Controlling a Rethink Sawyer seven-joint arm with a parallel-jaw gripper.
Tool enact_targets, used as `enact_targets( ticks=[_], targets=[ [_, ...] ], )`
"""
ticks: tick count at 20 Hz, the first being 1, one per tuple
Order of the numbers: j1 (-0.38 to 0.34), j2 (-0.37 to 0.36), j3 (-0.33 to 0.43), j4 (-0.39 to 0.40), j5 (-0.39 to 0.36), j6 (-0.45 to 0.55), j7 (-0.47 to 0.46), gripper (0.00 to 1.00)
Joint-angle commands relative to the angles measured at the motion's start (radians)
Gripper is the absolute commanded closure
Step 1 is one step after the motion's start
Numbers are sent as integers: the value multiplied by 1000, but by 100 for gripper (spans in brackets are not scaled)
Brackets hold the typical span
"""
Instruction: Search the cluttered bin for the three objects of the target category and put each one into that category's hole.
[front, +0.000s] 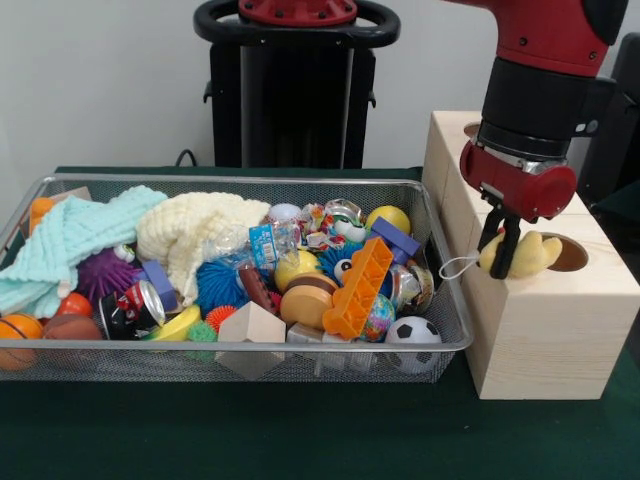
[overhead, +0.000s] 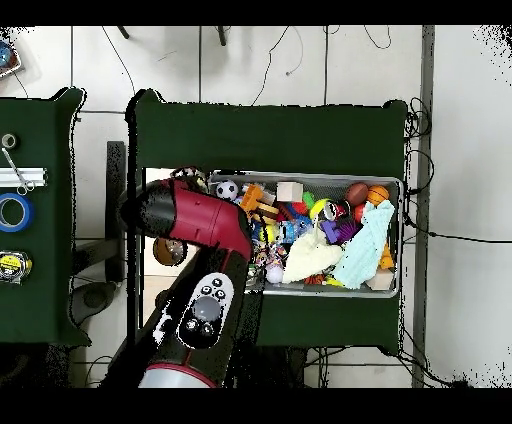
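Nearest the lens, lower left of the front view: large shallow silver wire-mesh bin (front: 240, 362), crammed with balls, cloths and toys. Right of frame: pale pine-wood cube (front: 550, 330), with red-and-black gripper (front: 506, 247) above it, clamped on a soft yellow plush toy (front: 528, 254) trailing a white loop. Just right of the toy, one round hole (front: 569, 252); whether the smallest, unclear. Delivery step apparently in hand. Next: centring over the right hole, lowering, releasing.

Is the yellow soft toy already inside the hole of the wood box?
No: the gripper holds the yellow toy above the wood box, beside the hole, not in it.
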Motion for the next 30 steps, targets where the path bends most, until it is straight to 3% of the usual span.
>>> enact_targets(
  ticks=[1, 14, 30],
  targets=[
    [19, 22, 151, 152, -24, 29, 71, 100],
    [30, 3, 157, 168, -16, 48, 71, 100],
    [27, 28, 186, 179, -8, -37, 79, 100]
  ],
)
